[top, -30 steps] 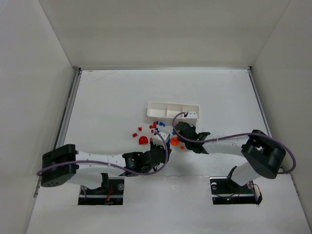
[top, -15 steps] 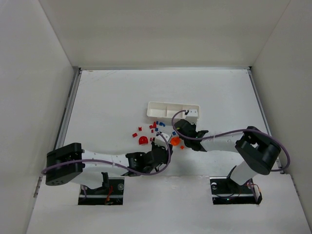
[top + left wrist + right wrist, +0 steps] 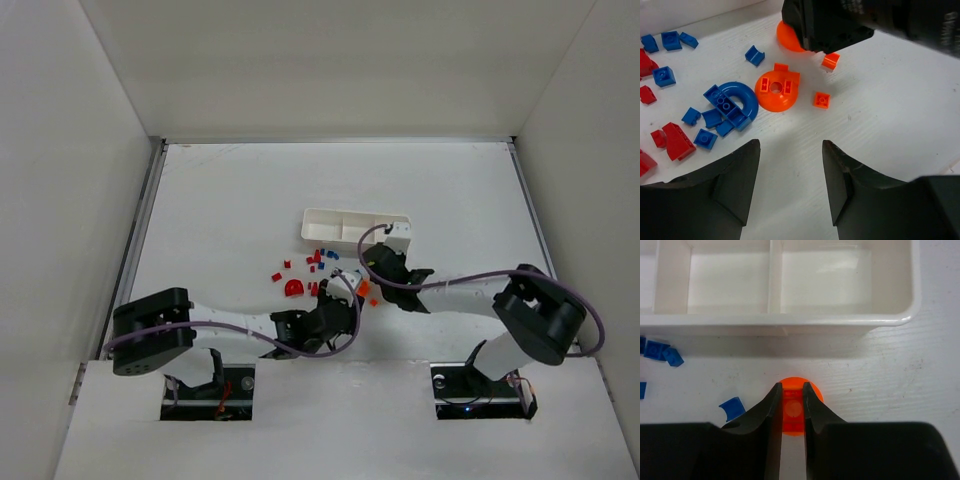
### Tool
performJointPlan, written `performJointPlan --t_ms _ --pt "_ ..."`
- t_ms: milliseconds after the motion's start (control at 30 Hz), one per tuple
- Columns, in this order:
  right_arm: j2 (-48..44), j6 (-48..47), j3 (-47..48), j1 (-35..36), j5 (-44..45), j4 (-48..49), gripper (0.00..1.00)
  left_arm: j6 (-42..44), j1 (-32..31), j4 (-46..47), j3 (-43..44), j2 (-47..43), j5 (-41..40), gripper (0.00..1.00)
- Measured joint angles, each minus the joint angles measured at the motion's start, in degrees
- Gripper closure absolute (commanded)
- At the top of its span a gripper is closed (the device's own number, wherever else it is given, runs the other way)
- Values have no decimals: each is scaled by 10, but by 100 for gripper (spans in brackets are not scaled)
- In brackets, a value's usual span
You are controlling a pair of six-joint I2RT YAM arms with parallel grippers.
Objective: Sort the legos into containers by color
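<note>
Looked down on a white table (image 3: 230,200) boxed in by pale walls. Nearest, found the left gripper (image 3: 790,150) about half open and empty over bare surface, an orange dome (image 3: 776,90) and a blue arch (image 3: 740,97) just ahead of it. Farther on, saw the right gripper (image 3: 791,392) pinched narrow on an orange round lego (image 3: 792,412), with the tray (image 3: 790,320) straight beyond and its right-hand compartment (image 3: 840,285) nearest.
</note>
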Motion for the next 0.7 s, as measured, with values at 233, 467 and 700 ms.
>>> performJointPlan --t_ms 233,467,700 --pt "-133 2 -30 -1 2 -15 90 33 14 19 45 61 0 53" --pt "-242 2 -60 -23 -3 -44 89 48 47 21 85 124 4 48" --pt "-269 4 -79 -31 -12 -61 89 51 72 16 103 149 15 48"
